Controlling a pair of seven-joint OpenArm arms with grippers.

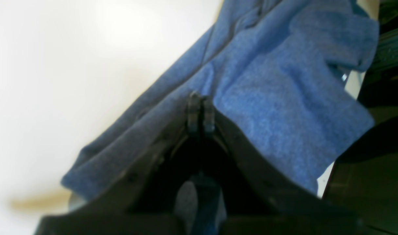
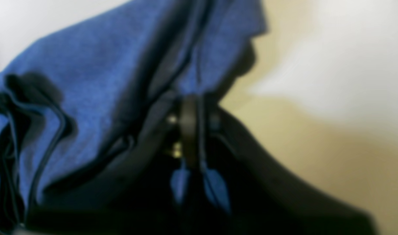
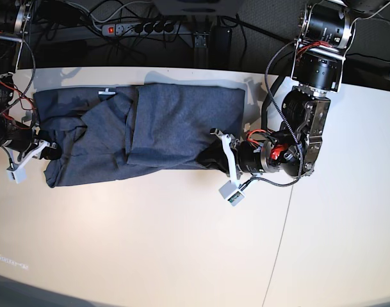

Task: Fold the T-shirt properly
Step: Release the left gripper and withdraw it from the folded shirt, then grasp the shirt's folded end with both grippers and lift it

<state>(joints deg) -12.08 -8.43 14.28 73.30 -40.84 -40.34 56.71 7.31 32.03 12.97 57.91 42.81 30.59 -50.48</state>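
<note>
Spread lengthwise across the far half of the table (image 3: 182, 243), the T-shirt (image 3: 150, 131) partly folded, one panel already laid over the middle. Left gripper (image 1: 200, 111) pressed together on the cloth edge at the base view's right end, a tongue of blue fabric showing behind the closed jaws in the left wrist view. Right gripper (image 2: 191, 124) still closing on a bunched edge at the opposite end, blue scraps visible below the jaws in the blurred right wrist view. Opposite ends being gripped, presumably to keep the cloth taut between both arms so that the next fold falls straight rather than rumpled. Judged as mid-task: one lengthwise fold made, the left portion near the right gripper creased and uneven. Likely need: equal lift and matched travel at both ends. Risk: a thin pinch slipping free, or only the top layer caught, leaving the lower layer behind.
</note>
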